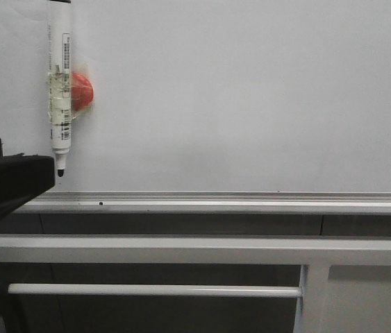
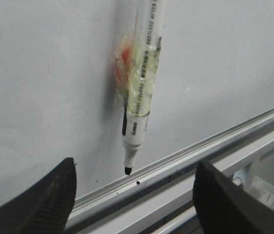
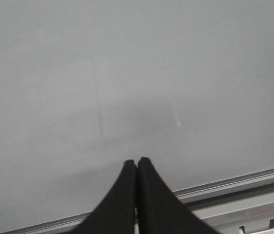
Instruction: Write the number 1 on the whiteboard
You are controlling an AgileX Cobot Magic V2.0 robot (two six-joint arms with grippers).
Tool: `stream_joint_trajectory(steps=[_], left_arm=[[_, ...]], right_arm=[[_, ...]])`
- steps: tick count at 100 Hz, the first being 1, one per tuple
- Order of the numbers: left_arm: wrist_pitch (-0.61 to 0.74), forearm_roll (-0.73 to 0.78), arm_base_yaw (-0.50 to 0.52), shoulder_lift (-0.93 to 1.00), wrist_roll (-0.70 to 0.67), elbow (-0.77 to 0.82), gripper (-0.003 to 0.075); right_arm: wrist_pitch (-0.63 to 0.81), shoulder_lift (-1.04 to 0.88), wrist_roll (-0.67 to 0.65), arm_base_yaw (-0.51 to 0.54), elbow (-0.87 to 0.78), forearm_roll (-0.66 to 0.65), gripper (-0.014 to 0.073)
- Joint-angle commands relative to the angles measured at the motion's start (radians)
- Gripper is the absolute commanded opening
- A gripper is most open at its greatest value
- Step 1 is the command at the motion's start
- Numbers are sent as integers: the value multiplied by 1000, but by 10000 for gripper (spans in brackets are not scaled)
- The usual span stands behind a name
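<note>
The whiteboard (image 1: 251, 97) fills most of the front view, and no number 1 shows on it. A white marker pen (image 1: 59, 83) hangs tip down at its upper left, taped to a red magnet (image 1: 82, 91). My left gripper (image 2: 136, 168) is open, its dark fingers (image 2: 54, 195) spread wide just short of the pen (image 2: 141, 83) and touching nothing. In the front view the left gripper (image 1: 14, 177) is a dark shape just left of the pen's black tip. My right gripper (image 3: 137, 162) is shut and empty, facing bare board (image 3: 175, 58).
A silver rail (image 1: 251, 201) runs along the board's lower edge, with a small dark hole (image 1: 101, 203) below the pen. Under it lie white frame bars (image 1: 181, 250) and a thinner rod (image 1: 153, 290), with an upright post (image 1: 313, 298) at the right.
</note>
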State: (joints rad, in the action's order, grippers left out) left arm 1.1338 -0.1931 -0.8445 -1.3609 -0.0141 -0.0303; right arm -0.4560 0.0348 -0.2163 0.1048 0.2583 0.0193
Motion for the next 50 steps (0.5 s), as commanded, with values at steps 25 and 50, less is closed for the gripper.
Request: stream_joint_trajectory(steps=[25, 50], left_arm=[[247, -8, -8, -41, 14, -81, 460], [249, -21, -8, -81, 14, -127, 413]], right_arm=[[73, 23, 4, -2, 35, -2, -63], [73, 23, 4, -2, 35, -2, -64]])
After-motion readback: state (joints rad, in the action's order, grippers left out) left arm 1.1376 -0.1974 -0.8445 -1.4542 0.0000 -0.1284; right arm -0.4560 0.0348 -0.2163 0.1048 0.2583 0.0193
